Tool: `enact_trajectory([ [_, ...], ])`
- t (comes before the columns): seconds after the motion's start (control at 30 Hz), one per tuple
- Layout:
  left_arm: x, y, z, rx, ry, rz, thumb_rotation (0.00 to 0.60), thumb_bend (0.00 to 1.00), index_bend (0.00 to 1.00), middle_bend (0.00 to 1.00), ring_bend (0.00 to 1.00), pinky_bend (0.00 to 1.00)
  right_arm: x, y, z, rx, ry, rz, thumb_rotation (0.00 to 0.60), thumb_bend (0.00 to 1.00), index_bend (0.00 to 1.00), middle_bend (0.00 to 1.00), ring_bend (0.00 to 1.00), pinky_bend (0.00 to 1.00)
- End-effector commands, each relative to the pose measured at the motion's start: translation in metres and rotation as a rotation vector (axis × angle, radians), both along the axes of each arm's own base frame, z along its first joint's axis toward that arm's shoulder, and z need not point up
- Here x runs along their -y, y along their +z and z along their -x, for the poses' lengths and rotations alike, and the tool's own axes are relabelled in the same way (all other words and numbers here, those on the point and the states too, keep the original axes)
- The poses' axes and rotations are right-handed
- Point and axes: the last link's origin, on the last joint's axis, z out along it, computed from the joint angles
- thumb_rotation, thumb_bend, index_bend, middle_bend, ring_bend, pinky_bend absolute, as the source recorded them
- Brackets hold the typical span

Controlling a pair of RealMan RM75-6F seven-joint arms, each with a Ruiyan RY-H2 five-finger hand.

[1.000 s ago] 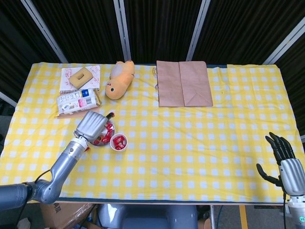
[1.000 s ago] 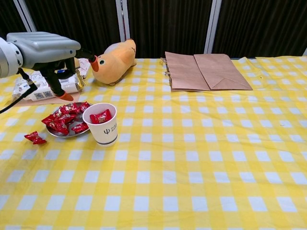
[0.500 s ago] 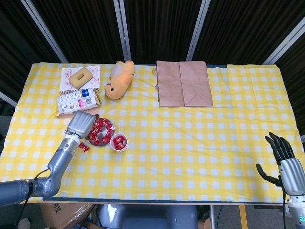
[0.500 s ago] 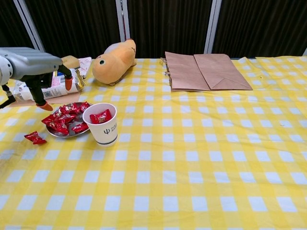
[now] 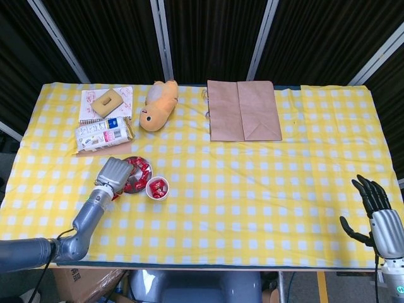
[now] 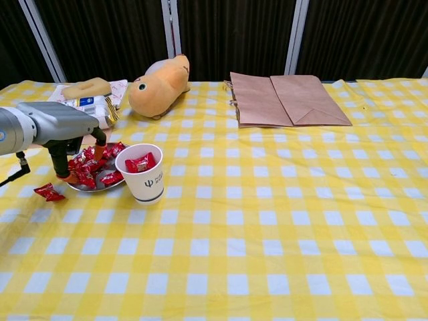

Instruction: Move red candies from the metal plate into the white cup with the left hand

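Nearest us, we see our right hand (image 5: pixel 377 216) held level above the front right corner of the table (image 5: pixel 265 183), its dark fingers spread apart and holding nothing. On the yellow checked cloth at front left, one stray candy (image 6: pixel 49 192) lies just beside the plate, outside it. Next comes the white cup (image 6: pixel 143 173), standing upright and touching the plate's right edge; a few red candies (image 6: pixel 140 162) sit inside it. The metal plate (image 6: pixel 98 188) holds a loose heap of candies (image 6: pixel 87 168) in red wrappers. Our left hand (image 6: pixel 61 129) hangs low over the plate's left side, fingers pointing down, with orange fingertips (image 6: pixel 99 153) reaching among the wrappers; we cannot tell whether they pinch a candy or merely touch the pile. Behind the plate lies a white snack packet (image 5: pixel 102 133) on a brown sheet, and beyond it a printed packet with a tan biscuit-like block (image 5: pixel 108 101) on top. A plush toy (image 6: pixel 159 79) lies on its side further back. At the far edge a brown paper bag (image 6: pixel 287 98) lies flat, well apart from the rest.
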Motion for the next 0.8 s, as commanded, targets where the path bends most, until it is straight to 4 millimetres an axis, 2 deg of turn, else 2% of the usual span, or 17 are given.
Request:
enact_trajectory([
  [0.03,-0.001,0.001,0.002,-0.008,0.007,-0.003,0.600,0.24,0.40,1.00,1.00,0.99,0.000,0.000,0.000,0.002,0.001,-0.001,0.600,0.42,0.00,0.00,0.00,0.00],
  [0.17,-0.003,0.000,0.004,-0.006,0.016,-0.007,0.600,0.24,0.41,1.00,1.00,0.99,0.000,0.000,0.000,0.002,0.002,-0.002,0.600,0.42,0.00,0.00,0.00,0.00],
  [0.37,-0.003,-0.013,0.003,0.019,0.024,0.004,0.600,0.26,0.42,1.00,1.00,0.99,-0.001,0.001,0.000,0.003,-0.002,0.002,0.600,0.42,0.00,0.00,0.00,0.00],
  [0.8,-0.008,-0.016,0.002,0.017,0.023,0.000,0.600,0.28,0.44,1.00,1.00,0.99,0.000,0.001,0.000,0.004,-0.004,0.002,0.600,0.42,0.00,0.00,0.00,0.00],
])
